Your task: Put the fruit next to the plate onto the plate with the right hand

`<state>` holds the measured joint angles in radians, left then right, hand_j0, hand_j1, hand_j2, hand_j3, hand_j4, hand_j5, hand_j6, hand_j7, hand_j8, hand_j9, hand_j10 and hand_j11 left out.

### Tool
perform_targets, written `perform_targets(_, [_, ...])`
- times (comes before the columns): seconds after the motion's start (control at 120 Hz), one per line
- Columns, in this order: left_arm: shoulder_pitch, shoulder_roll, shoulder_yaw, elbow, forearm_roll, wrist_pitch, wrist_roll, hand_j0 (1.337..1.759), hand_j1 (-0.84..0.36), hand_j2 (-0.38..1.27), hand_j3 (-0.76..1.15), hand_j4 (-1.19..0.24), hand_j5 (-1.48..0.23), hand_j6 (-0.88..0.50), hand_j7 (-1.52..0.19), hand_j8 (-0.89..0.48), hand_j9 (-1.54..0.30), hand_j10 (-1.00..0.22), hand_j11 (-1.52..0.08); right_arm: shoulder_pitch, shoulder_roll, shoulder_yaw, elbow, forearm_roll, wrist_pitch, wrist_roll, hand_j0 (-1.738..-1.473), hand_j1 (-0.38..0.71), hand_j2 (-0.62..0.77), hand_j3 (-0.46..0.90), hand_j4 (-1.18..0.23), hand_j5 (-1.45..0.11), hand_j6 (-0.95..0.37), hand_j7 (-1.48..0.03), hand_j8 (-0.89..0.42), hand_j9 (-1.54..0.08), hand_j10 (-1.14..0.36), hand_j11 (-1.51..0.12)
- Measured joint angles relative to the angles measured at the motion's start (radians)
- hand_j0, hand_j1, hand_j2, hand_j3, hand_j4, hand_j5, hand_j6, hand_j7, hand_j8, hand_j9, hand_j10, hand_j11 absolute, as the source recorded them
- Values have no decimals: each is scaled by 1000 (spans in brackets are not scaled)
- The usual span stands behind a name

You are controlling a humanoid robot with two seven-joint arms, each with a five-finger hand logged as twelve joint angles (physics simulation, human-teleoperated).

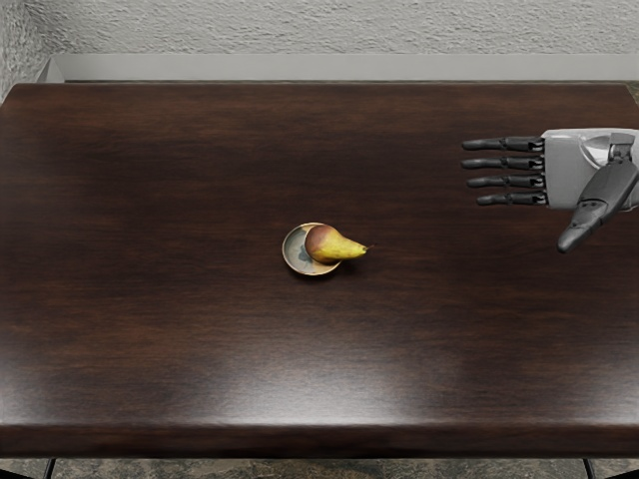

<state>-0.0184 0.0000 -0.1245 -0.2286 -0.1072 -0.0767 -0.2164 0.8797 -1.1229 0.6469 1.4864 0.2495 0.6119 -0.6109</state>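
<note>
A yellow pear with a reddish blush point(332, 244) lies on its side across a small round plate point(295, 249) near the middle of the dark table. Its thick end rests on the plate and its stem end pokes out over the plate's right rim. My right hand point(519, 175) hovers well to the right of the pear and a little farther back, with its fingers point(499, 163) stretched straight out to the left and the thumb hanging down. It holds nothing. The left arm does not show.
The dark wooden table point(200, 329) fills most of the view, with its front edge near the bottom. A pale wall runs along the far edge.
</note>
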Motion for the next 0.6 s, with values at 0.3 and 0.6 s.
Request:
perform_targets(0.3, [0, 0, 0, 0, 0, 0, 0, 1658, 337, 2, 0, -10, -13, -10, -13, -10, -13, -10, -13, 0, 0, 0, 0, 0, 0, 0, -1658, -349, 0, 0, 0, 0, 2, 0, 2, 0, 1, 0])
perform_targets(0.6, [0, 0, 0, 0, 0, 0, 0, 1658, 337, 2, 0, -10, -13, -10, -13, -10, -13, -10, -13, 0, 0, 0, 0, 0, 0, 0, -1658, -349, 0, 0, 0, 0, 2, 0, 2, 0, 1, 0])
